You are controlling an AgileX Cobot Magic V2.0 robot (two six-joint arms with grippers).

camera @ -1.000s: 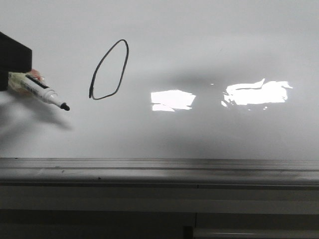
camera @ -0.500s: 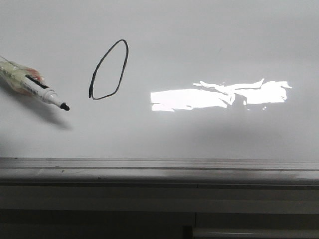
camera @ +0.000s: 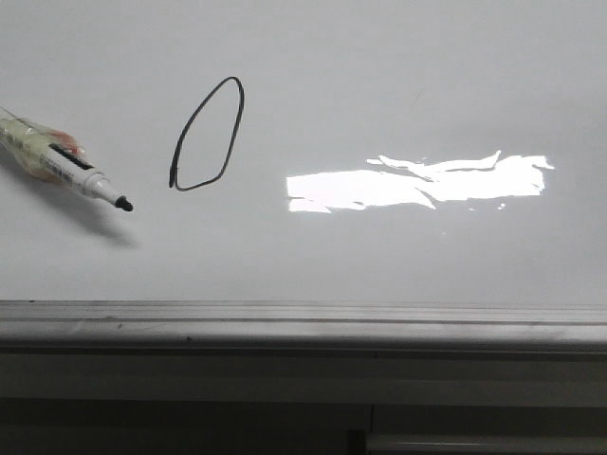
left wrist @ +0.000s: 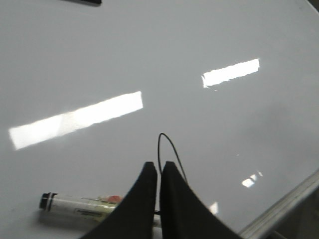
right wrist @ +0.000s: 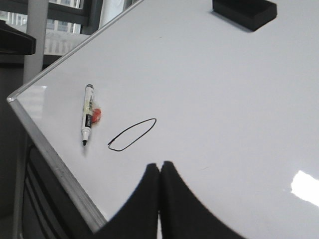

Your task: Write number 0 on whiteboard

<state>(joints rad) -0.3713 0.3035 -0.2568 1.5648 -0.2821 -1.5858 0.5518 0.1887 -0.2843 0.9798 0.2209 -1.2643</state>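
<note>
The number 0 point(camera: 207, 135) is a thin black slanted oval on the whiteboard point(camera: 398, 85). A white marker point(camera: 64, 164) with a black tip lies flat on the board just left of it, tip toward the oval, and nothing holds it. Neither gripper shows in the front view. In the left wrist view my left gripper point(left wrist: 159, 165) is shut and empty, above the marker point(left wrist: 79, 205) and the oval point(left wrist: 169, 149). In the right wrist view my right gripper point(right wrist: 160, 164) is shut and empty, short of the oval point(right wrist: 132, 134) and the marker point(right wrist: 87, 114).
A grey metal rail point(camera: 303, 327) runs along the board's near edge. Bright glare patches point(camera: 417, 185) lie right of the oval. A black block point(right wrist: 244, 11) sits at the board's far side. The board's corner point(right wrist: 15, 102) drops off beside the marker.
The left gripper, which stood over the marker's rear end one second ago, has left the front view. The marker stays lying on the board. The two glare patches have merged.
</note>
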